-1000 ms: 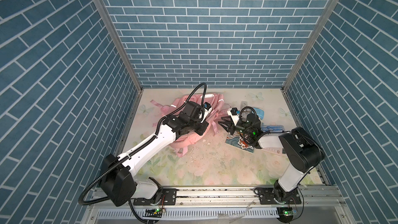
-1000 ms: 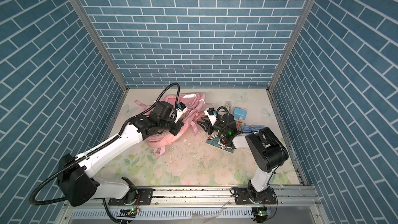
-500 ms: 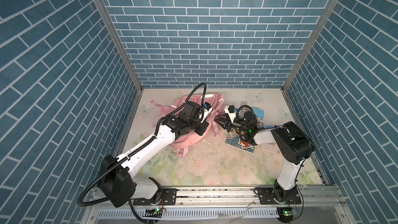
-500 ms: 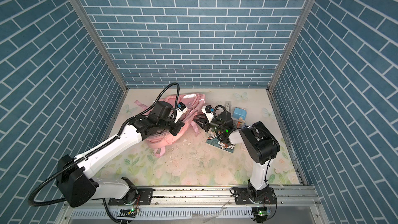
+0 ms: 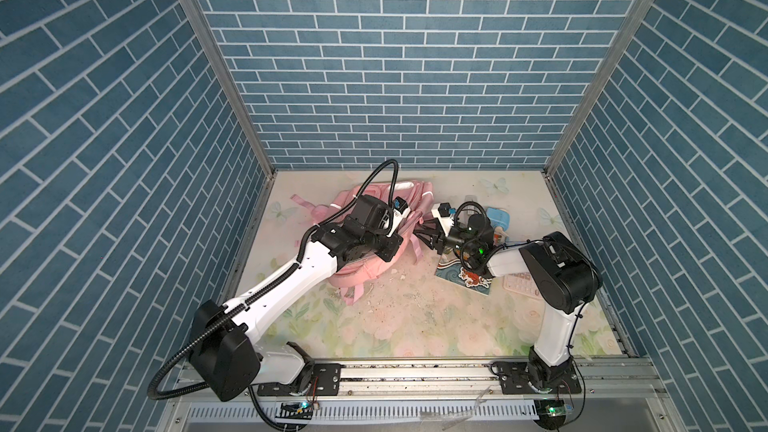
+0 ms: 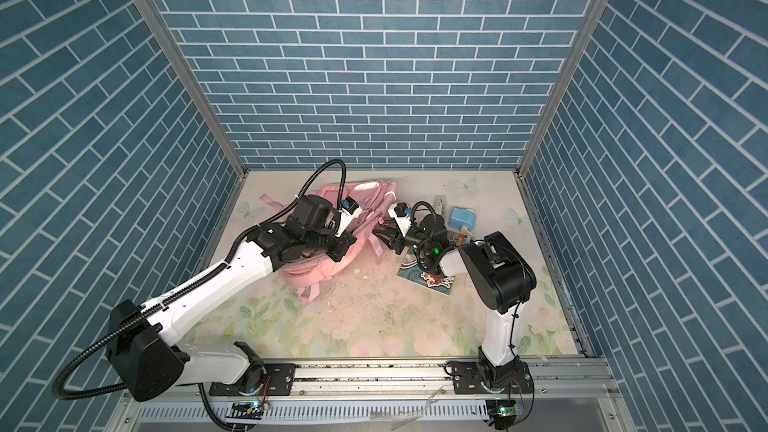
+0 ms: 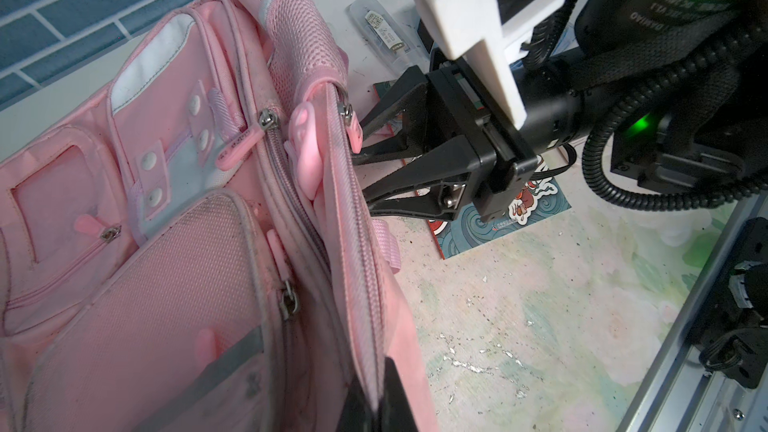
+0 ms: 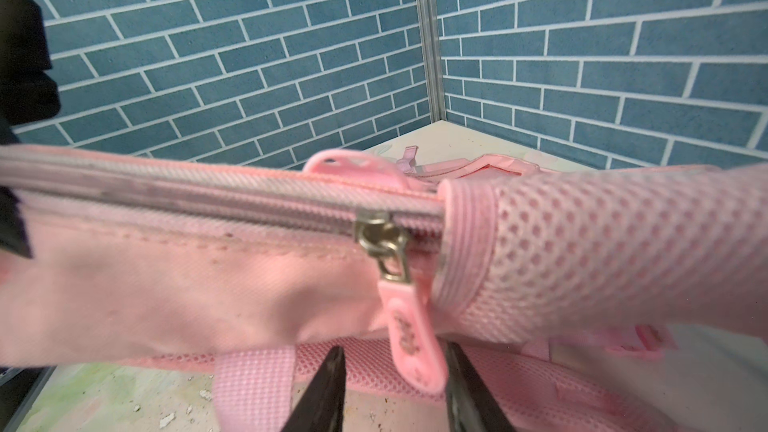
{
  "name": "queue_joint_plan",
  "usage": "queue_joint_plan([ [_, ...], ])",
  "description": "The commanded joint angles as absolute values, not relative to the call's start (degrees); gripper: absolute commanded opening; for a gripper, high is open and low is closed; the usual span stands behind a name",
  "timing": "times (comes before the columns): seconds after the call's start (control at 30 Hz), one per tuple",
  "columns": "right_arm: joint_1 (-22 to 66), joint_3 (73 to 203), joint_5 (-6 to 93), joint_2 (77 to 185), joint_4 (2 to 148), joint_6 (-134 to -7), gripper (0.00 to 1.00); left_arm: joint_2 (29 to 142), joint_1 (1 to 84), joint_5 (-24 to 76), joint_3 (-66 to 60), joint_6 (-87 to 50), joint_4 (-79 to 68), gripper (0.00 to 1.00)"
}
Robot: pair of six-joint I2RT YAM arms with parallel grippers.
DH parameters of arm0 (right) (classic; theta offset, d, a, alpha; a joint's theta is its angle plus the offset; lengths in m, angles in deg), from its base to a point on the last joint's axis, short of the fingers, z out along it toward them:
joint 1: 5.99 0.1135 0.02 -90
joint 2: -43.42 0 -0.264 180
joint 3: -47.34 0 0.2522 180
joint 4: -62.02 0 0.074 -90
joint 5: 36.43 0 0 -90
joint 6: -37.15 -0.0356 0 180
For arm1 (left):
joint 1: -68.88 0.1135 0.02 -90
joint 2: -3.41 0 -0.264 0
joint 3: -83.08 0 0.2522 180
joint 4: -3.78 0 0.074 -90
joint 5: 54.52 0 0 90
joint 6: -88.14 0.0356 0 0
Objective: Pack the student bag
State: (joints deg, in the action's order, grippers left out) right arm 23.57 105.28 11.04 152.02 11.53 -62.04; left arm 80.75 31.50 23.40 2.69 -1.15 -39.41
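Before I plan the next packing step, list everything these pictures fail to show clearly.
Inside of the student bag: left wrist view, hidden by its own fabric.
Left gripper: cut off by the left wrist view's bottom edge; in both top views the left arm covers it.
Right gripper against the zipper pull: right wrist view, blurred, so contact cannot be told.
Pale keypad item: in a top view, mostly under the right arm.

Blue brick walls (image 5: 395, 56) on 3 sides. Floral mat (image 5: 415, 326), grey crumbs (image 7: 465, 361) scattered in middle. Book with wave cover (image 5: 463, 280) flat on mat, right of centre. Pink calculator (image 5: 517, 285) just beside book, partly hidden. Light blue box (image 6: 460, 217) near back wall. Clear case (image 7: 380, 33) with label lying near box. Metal rail (image 5: 415, 376) at front edge.
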Motion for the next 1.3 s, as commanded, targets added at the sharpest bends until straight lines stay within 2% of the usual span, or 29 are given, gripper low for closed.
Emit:
queue_joint_plan([
  [0.0, 23.4, 106.4, 9.2, 151.8, 9.9, -62.1, 0.42, 78.2, 31.3, 21.8, 2.5, -0.2, -35.8, 0.0],
  [0.67, 23.0, 103.7, 8.2, 150.1, -0.6, -65.9, 0.27, 78.1, 31.3, 22.5, 4.3, -0.2, -35.1, 0.0],
  [0.77, 23.0, 104.0, 7.2, 150.0, -0.5, -66.2, 0.21, 78.2, 31.3, 22.6, 4.4, -0.4, -34.8, 0.0],
  [1.0, 23.1, 104.2, 7.6, 149.5, 5.2, -65.7, 0.02, 79.3, 31.4, 23.8, 3.3, -1.7, -35.0, 0.0],
  [1.27, 26.3, 102.2, 10.1, 141.6, 19.6, -57.7, 0.0, 81.1, 31.5, 25.9, 3.5, -7.2, -32.7, 0.0],
])
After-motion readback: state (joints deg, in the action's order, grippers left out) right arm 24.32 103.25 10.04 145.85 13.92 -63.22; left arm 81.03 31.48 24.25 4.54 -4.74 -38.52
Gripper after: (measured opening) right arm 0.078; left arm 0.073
